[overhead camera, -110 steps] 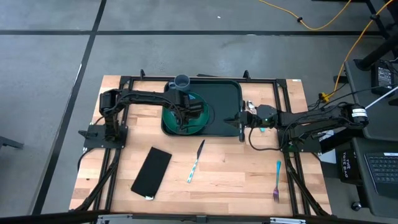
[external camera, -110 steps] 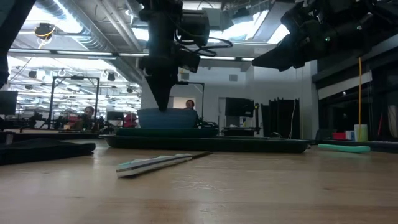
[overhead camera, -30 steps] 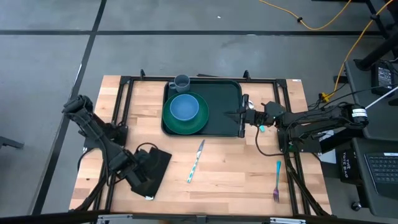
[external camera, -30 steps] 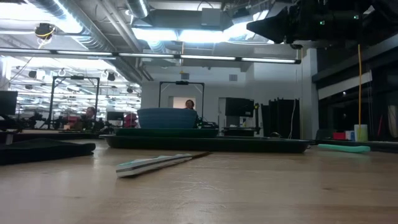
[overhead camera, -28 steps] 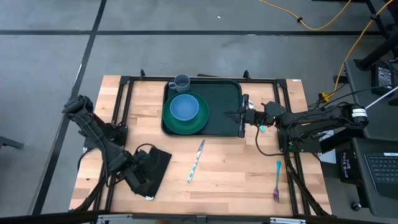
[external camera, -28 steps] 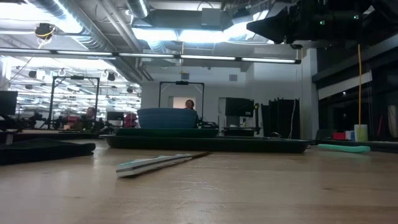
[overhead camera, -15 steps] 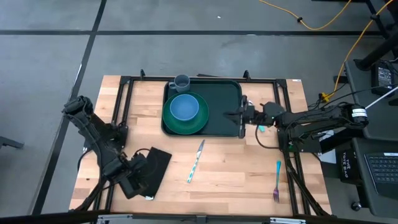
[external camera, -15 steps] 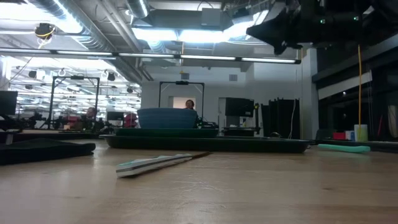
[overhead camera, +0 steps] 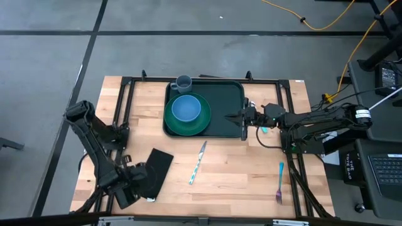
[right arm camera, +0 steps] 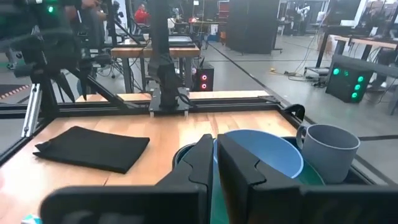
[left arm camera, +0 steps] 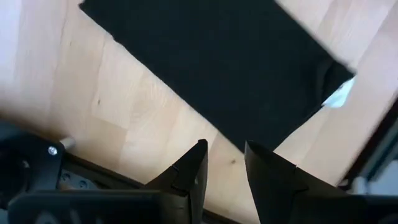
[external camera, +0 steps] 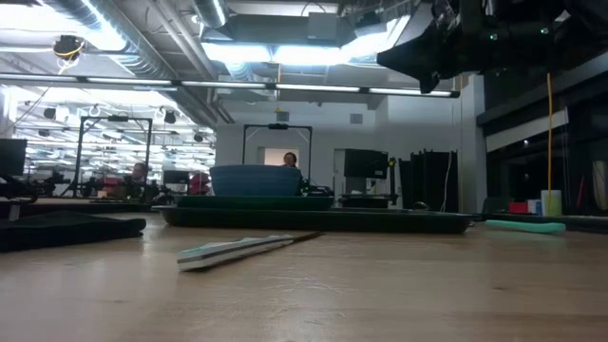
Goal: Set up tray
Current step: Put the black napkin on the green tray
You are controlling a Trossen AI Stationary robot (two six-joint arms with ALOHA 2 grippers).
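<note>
Green tray (overhead camera: 223,107) holds plate (overhead camera: 186,123); left claw (left arm camera: 224,163) above black cloth (left arm camera: 211,68).

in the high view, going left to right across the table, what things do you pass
left end effector → black cloth → green plate holding the blue bowl, on the tray → knife → right end effector → fork

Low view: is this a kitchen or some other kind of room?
Probably a robotics lab, not a kitchen: rows of workbenches and metal frames fill the room under ceiling strip lights.
</note>
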